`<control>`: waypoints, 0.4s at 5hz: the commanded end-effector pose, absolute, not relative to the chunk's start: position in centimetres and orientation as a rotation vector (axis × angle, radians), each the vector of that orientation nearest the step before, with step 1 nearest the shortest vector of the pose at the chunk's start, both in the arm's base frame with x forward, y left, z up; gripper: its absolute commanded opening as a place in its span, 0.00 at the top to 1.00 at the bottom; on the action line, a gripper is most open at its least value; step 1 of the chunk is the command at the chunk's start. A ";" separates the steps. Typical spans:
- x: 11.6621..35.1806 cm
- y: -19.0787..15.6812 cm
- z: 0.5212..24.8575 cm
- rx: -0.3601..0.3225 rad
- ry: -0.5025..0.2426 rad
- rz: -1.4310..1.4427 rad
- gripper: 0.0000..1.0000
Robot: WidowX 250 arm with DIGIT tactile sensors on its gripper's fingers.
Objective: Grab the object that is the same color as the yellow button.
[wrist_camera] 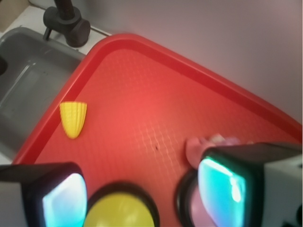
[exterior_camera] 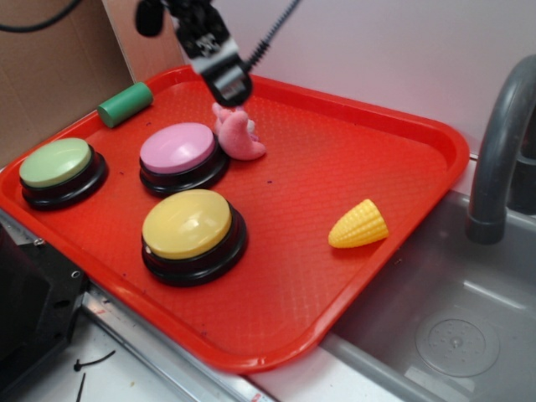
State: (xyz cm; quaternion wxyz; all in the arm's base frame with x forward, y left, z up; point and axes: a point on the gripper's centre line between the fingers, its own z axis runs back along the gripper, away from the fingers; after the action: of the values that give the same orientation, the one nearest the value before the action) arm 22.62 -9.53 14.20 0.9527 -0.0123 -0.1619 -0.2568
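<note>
I've got the toy corn cob [exterior_camera: 358, 224] lying on its side at right of centre in the exterior frame, alone on the red tray [exterior_camera: 335, 151] near the sink-side rim. The yellow button [exterior_camera: 188, 224] sits lower left of centre, well apart from it. My end effector [exterior_camera: 228, 84] hangs at upper centre, just above the pink plush toy [exterior_camera: 239, 134]; in the wrist view its fingers [wrist_camera: 227, 189] stand wide, holding nothing.

3 dome buttons [exterior_camera: 184, 224], 1 corn piece [exterior_camera: 358, 224], 1 pink plush toy [exterior_camera: 239, 134], 1 green cylinder [exterior_camera: 125, 104], 1 red tray [exterior_camera: 352, 142]
</note>
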 end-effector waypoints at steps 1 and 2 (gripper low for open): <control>24.9 -13.2 11.5 -0.065 -0.366 -0.634 0.00; 25.3 -14.6 9.5 -0.072 -0.334 -0.682 0.00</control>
State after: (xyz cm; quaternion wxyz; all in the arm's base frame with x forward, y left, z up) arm 24.57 -13.53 7.69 0.9351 -0.0305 -0.1315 -0.3278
